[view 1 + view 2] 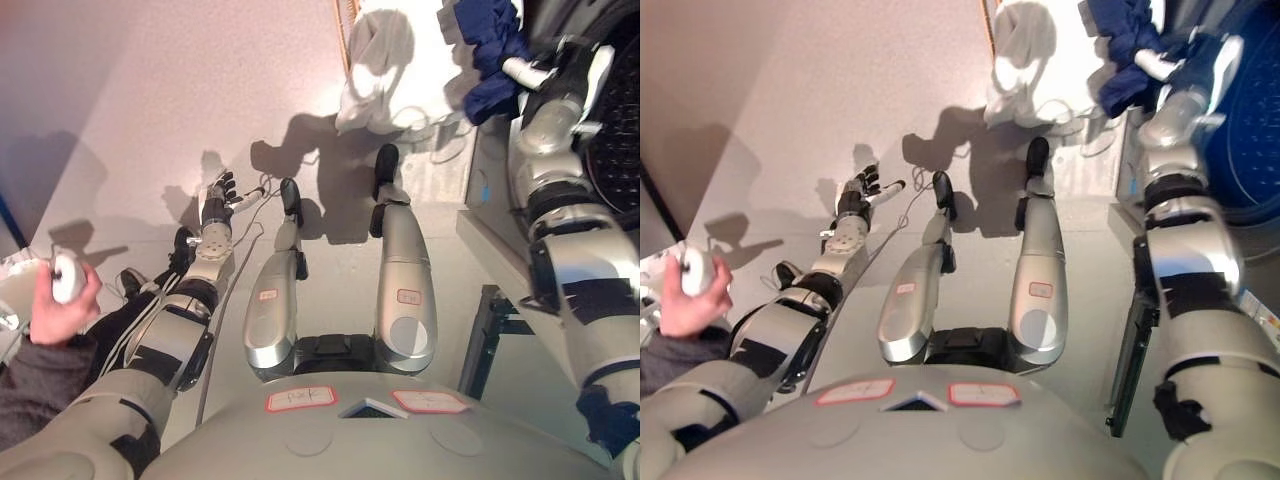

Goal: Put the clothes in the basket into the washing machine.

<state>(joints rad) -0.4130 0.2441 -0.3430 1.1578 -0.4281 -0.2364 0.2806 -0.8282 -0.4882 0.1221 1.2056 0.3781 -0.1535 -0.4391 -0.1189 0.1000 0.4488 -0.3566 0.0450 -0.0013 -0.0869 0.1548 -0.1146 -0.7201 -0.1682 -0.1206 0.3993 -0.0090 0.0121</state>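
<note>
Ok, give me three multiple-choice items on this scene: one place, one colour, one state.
1. Where is the dark blue garment?
A. On the floor by the left hand
B. Up at the right hand
C. In the person's hand

2. What colour is the cloth left of it?
A. Red
B. Green
C. White

3. How is the left hand?
A. Open, holding nothing
B. Curled round cloth
C. Out of view

Key: 1 B, the dark blue garment bunches at the right hand. 2 C, the cloth is white. 3 A, the left hand hangs with relaxed fingers above bare floor.
</note>
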